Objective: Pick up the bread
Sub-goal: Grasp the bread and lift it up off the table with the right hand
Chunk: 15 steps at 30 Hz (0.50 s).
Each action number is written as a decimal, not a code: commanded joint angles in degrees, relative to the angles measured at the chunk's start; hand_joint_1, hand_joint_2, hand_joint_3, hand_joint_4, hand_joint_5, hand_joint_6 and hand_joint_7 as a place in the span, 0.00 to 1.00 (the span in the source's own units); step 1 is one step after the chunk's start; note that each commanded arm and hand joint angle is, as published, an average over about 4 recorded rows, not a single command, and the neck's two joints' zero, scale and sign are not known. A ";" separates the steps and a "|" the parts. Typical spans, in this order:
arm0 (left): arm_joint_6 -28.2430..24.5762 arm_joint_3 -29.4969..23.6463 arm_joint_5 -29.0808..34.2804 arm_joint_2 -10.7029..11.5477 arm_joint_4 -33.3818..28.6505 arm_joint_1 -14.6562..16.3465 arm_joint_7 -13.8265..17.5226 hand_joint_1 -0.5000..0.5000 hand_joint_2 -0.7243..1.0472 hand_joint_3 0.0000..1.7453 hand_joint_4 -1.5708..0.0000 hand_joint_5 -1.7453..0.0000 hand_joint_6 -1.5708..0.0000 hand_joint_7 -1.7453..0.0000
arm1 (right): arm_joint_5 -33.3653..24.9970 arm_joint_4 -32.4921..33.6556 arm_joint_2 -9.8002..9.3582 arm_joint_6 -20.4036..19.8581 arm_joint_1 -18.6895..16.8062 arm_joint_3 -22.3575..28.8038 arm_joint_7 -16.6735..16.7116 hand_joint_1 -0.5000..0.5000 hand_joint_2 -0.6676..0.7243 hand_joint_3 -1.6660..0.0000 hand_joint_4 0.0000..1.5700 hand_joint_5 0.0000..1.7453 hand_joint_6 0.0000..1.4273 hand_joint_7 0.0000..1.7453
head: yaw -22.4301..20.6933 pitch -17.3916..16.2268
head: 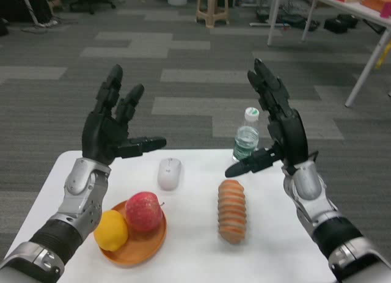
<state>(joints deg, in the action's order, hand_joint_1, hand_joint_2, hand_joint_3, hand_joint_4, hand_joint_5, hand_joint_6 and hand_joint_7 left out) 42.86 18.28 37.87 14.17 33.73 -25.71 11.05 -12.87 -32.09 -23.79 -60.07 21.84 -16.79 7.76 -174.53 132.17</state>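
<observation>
Fingers (264, 90) spread apart on both hands, holding nothing | right hand (278, 133) raised above and just behind the bread (232, 211) | bread lies lengthwise on desk (275, 258) (bottle (246, 142) near) | advice: lower right hand over loaf's middle, close gently across its width.

I note a white table (201, 258). The bread (232, 211) is orange-brown with paler ribbed bands. The plate (149, 245) is orange and bears a red apple (144, 212) and a yellow lemon (111, 230). The mouse (169, 173) is white. The bottle (246, 139) is clear with a white cap and what looks like a green label. Both hands, left (110, 133) and right (282, 133), are black on silver forearms.
</observation>
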 commanded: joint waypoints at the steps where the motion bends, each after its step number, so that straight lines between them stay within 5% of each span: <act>1: 0.11 0.61 0.61 0.22 0.81 0.64 -0.06 1.00 0.70 0.00 1.00 0.76 1.00 1.00 | -0.73 0.14 -1.80 0.86 -1.40 -0.78 0.33 0.01 0.45 1.00 0.00 0.11 0.00 0.06 | 1.50 -2.64; 15: 0.33 3.07 2.52 0.55 2.92 0.70 0.02 1.00 0.70 0.01 1.00 0.76 1.00 1.00 | -0.80 8.01 -9.12 11.29 -7.16 -2.72 -3.32 0.03 0.36 1.00 0.00 0.17 0.00 0.08 | 7.23 -9.02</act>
<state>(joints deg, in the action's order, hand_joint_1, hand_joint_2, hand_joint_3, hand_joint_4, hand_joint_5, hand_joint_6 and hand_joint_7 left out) 42.88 21.22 40.13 14.24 36.01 -25.54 11.04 -13.45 -25.47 -31.59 -50.14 15.83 -19.08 4.56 -167.68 123.37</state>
